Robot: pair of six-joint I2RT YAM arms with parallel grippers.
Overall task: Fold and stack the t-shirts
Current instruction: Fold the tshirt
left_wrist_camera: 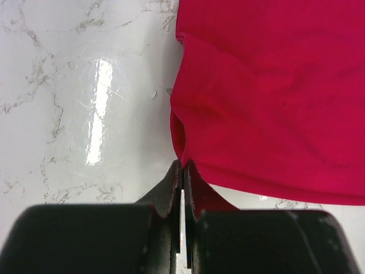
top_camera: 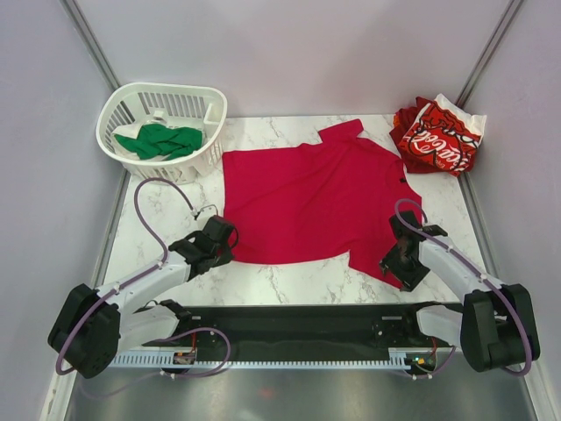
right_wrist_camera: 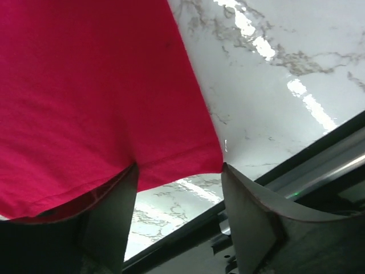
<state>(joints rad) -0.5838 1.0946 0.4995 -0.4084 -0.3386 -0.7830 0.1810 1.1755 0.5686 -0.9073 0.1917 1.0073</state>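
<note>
The plain crimson t-shirt (top_camera: 307,197) lies spread flat in the middle of the marble table, collar to the right. My left gripper (top_camera: 226,239) is at its near-left corner and shut on that corner of the crimson t-shirt (left_wrist_camera: 274,97), the cloth pinched at the tips (left_wrist_camera: 183,166). My right gripper (top_camera: 399,263) is open at the near-right sleeve; the crimson t-shirt's hem (right_wrist_camera: 85,85) lies between its spread fingers (right_wrist_camera: 114,211). The red-and-white lettered t-shirt (top_camera: 438,136) sits bunched at the far right corner. The green t-shirt (top_camera: 162,140) lies in the basket.
The white slatted basket (top_camera: 118,105) stands at the far left corner. A black and metal rail (top_camera: 289,329) runs along the near table edge between the arm bases. Grey walls close in on both sides.
</note>
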